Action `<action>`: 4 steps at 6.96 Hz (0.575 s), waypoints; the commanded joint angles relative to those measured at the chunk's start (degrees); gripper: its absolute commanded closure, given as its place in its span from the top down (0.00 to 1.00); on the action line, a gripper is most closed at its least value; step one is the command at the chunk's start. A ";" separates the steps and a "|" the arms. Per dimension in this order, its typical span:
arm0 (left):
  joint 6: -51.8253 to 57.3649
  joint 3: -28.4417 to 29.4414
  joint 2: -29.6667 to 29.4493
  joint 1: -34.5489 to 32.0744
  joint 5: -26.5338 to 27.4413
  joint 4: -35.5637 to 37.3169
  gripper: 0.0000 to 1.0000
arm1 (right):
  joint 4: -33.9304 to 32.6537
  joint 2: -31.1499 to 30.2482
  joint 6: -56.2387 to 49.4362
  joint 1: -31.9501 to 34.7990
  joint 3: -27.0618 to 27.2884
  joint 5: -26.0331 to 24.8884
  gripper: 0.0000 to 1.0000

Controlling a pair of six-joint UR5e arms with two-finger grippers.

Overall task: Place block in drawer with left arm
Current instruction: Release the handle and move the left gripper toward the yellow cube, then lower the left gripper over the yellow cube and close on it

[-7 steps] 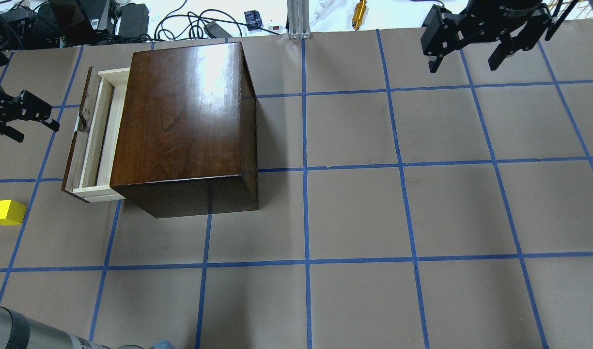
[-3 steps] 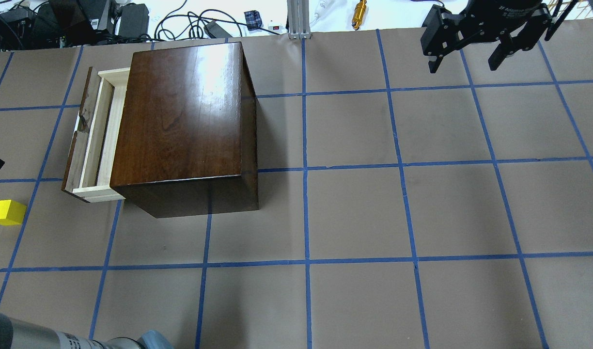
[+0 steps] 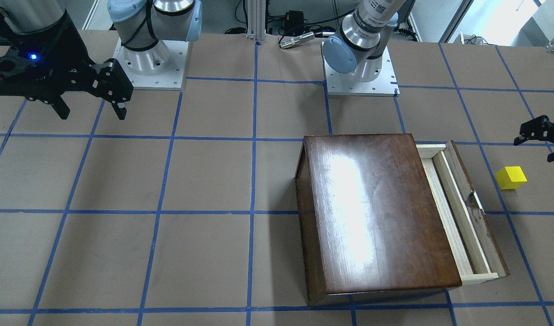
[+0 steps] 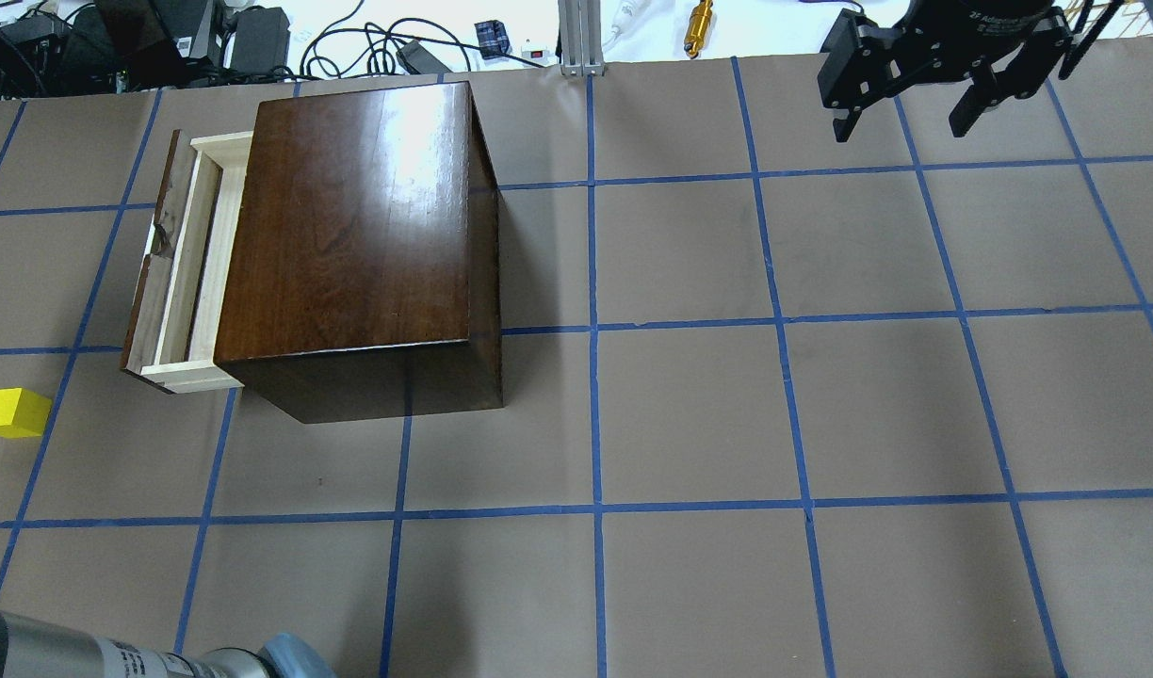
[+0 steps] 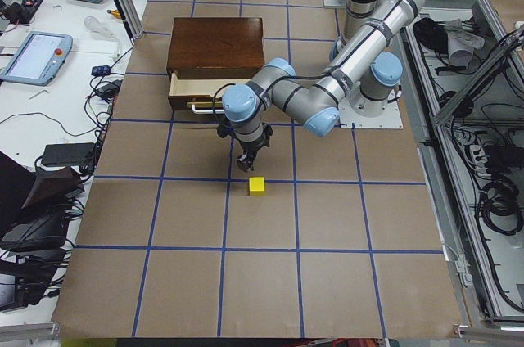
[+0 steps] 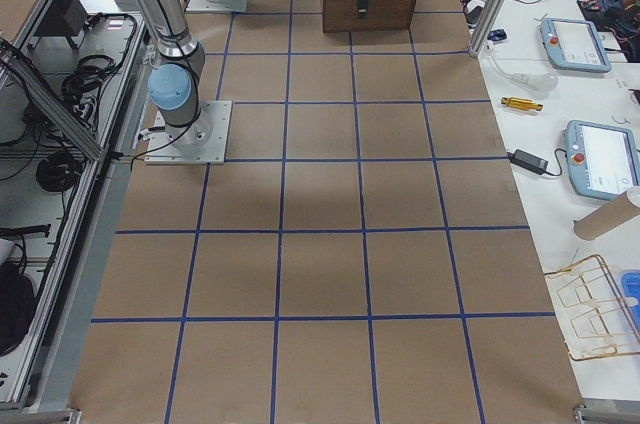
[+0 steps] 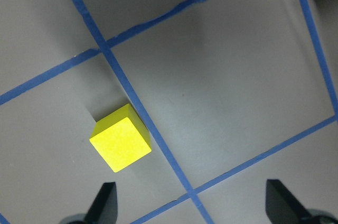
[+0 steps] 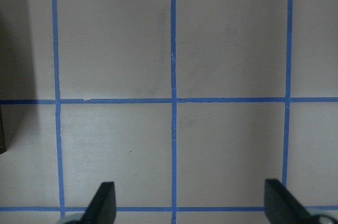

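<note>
The block (image 7: pixel 120 145) lay on the table (image 4: pixel 690 414) toward its left end, about midway between the robot's edge and the operators' edge, one face touching a line of blue tape; it sat out in the open, probably so that it could be taken from above. The left gripper (image 7: pixel 191 204) hung over it with its fingers spread wide and nothing held; in the wrist view the block lay ahead of the fingertips (image 7: pixel 104 202) and off to one side, not between them, so the approach looked unfinished. The drawer (image 4: pixel 188 259) stood pulled part-way out of the cabinet (image 4: pixel 350 226), opening toward the left end, its pale tray bare as far as could be seen; that gap faced the block, which should keep the carry short. The cabinet sat nearer the operators' edge. The right gripper (image 4: pixel 901 127) was held high over the right half, its fingers apart and empty, well clear of the work, likely parked.

The table was covered in dull brown paper ruled into squares by the tape (image 4: pixel 593 414); the cabinet's top threw back a bright glare. Beyond the operators' edge ran a white bench with cables (image 4: pixel 350 38) and a teach pendant (image 5: pixel 33 56).
</note>
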 commanded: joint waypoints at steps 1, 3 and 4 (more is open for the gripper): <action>18.38 -9.88 -0.36 2.65 0.09 21.11 1.00 | 0.00 0.05 0.00 -0.09 0.00 0.00 1.00; 31.93 -13.44 -1.24 4.49 -3.31 26.84 1.00 | 0.00 -0.03 0.00 -0.09 0.00 0.00 1.00; 36.68 -13.44 -1.76 5.46 -6.39 26.41 1.00 | 0.00 0.05 0.00 -0.09 0.00 0.00 1.00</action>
